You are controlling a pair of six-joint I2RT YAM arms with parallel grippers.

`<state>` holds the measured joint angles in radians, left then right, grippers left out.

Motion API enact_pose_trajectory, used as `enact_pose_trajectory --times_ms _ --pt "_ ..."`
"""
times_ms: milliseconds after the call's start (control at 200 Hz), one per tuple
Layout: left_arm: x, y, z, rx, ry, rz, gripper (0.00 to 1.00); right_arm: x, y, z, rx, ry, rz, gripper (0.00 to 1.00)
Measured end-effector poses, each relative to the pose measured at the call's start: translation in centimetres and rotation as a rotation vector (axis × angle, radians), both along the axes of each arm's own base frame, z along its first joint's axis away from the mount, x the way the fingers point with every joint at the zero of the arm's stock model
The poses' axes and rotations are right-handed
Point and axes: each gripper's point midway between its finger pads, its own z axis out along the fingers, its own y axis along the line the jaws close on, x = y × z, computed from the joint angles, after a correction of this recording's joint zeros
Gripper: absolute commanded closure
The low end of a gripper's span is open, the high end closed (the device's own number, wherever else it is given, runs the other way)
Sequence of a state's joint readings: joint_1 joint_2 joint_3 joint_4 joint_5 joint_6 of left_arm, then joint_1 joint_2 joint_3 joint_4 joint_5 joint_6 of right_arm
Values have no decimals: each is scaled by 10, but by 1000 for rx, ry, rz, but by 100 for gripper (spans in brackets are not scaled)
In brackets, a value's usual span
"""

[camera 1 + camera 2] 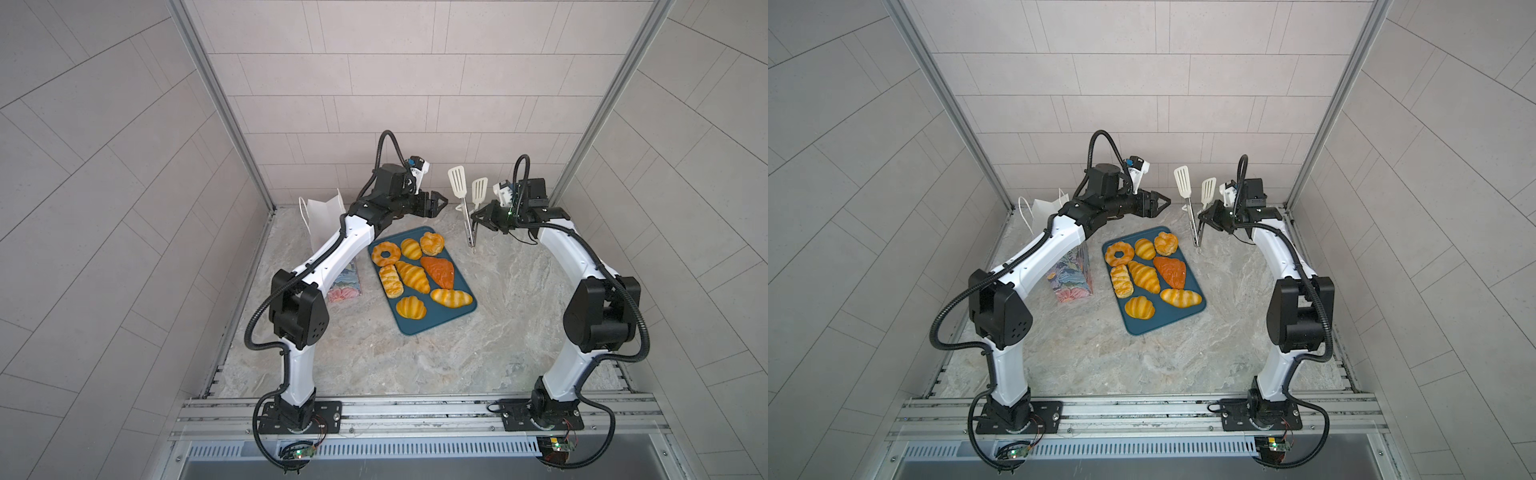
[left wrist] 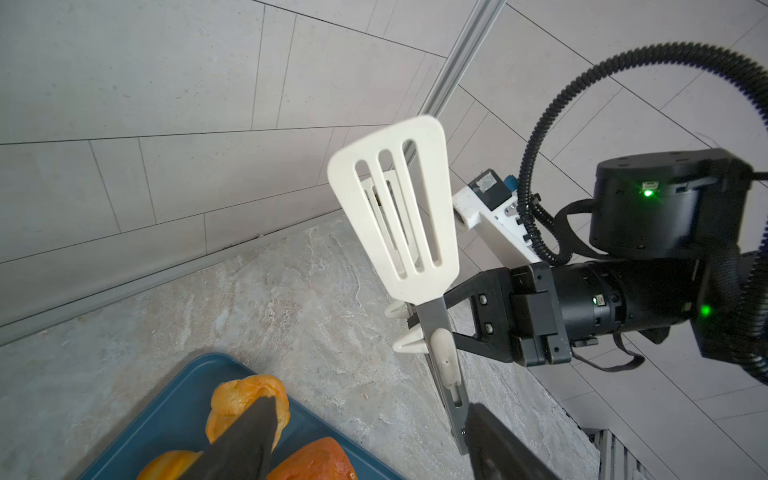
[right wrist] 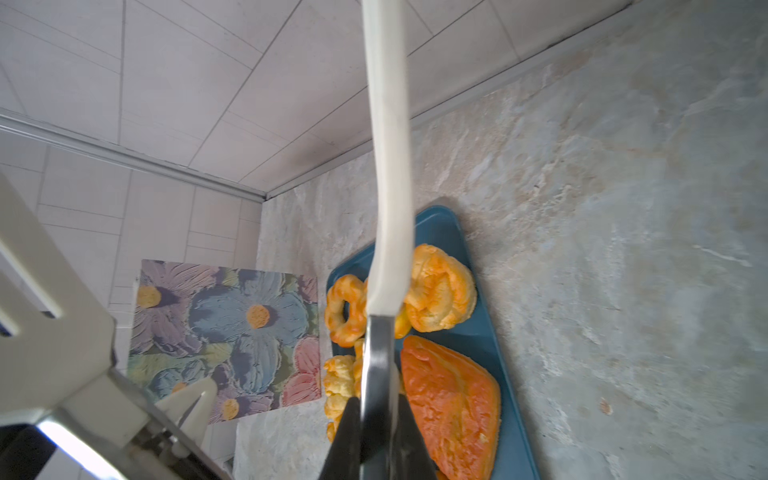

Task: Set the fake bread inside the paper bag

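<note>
Eight golden-yellow toy pastries [image 1: 411,276] lie on a flat dark teal tray [image 1: 415,328]; a floral paper bag [image 1: 1071,274] stands just beside its left edge (marbled table [image 1: 415,365] open in front). Left end effector [image 1: 564,205] released; right end effector [image 1: 477,217] grasps white slotted tongs [image 1: 457,180].

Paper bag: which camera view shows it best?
Right wrist view: the paper bag shows most of its floral face, close up. In both top views the left arm covers its middle. The left wrist view misses it.
</note>
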<state>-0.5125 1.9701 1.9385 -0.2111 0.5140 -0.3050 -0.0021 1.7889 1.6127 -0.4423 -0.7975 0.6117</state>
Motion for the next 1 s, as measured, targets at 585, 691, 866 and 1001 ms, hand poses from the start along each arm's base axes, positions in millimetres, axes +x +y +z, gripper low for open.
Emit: enact_pose_trajectory --times_ms 585,691,866,1001 --pt "9 -34 31 -248 25 -129 33 -5 28 30 138 -12 101 100" --pt "10 -38 25 -263 47 -142 34 -6 31 32 156 -7 108 100" --pt "8 -40 27 -283 59 -164 35 -7 37 34 166 -9 120 100" --pt "6 -41 35 -296 43 -183 37 -8 41 36 169 -10 128 100"
